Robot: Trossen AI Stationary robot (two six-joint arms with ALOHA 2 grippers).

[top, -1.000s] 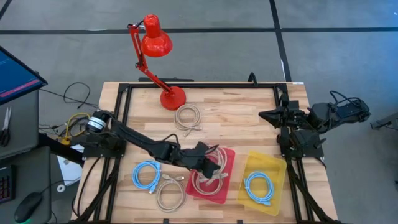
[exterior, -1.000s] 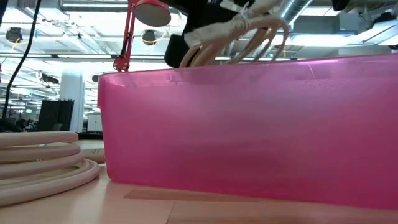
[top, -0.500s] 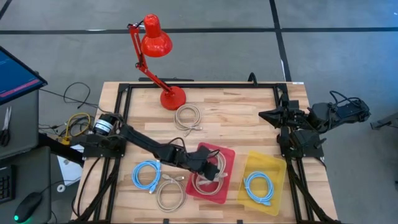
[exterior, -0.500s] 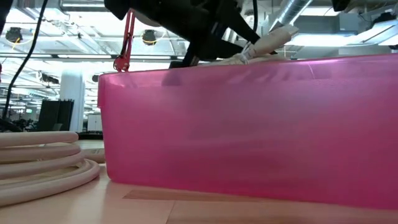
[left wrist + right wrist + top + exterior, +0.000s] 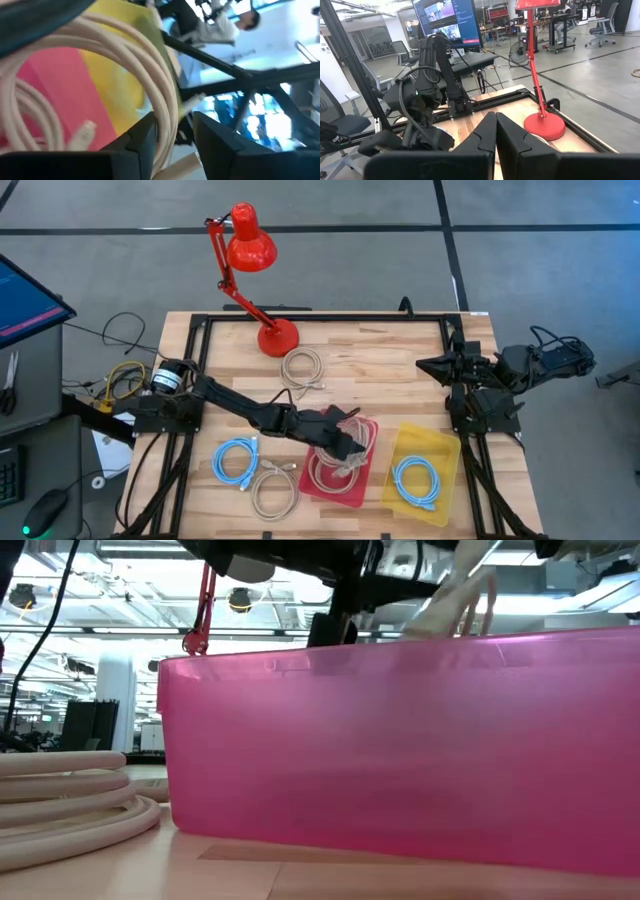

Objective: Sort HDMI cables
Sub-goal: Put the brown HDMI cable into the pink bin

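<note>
My left gripper (image 5: 349, 447) is over the pink bin (image 5: 368, 424), fingers apart, with a loop of a beige HDMI cable coil (image 5: 150, 85) running between them. In the low view this coil (image 5: 462, 598) sticks up above the bin's rim (image 5: 400, 645). More beige loops (image 5: 330, 472) lie on the bin's floor. A blue coil (image 5: 415, 480) lies in the yellow bin (image 5: 441, 442). On the table lie a blue coil (image 5: 235, 460) and two beige coils (image 5: 272, 491) (image 5: 302, 367). My right gripper (image 5: 424, 364) waits shut at the right edge. My left gripper has one loop of the beige coil (image 5: 165, 127) passing between its open fingers. The loop lies against one finger (image 5: 145, 140), and a gap shows to the other finger (image 5: 215, 137). The rest of the coil reaches down into the pink bin.
A red desk lamp (image 5: 250, 250) stands on its base (image 5: 277, 337) at the far edge. The black frame rails (image 5: 320, 318) run round the table. A beige coil (image 5: 60, 805) lies just left of the pink bin in the low view.
My left gripper has gone slightly toward the table's right edge over the pink bin with the beige coil. The coil, first held above the rim, has sunk partly into the bin, with one end still standing above the rim.
</note>
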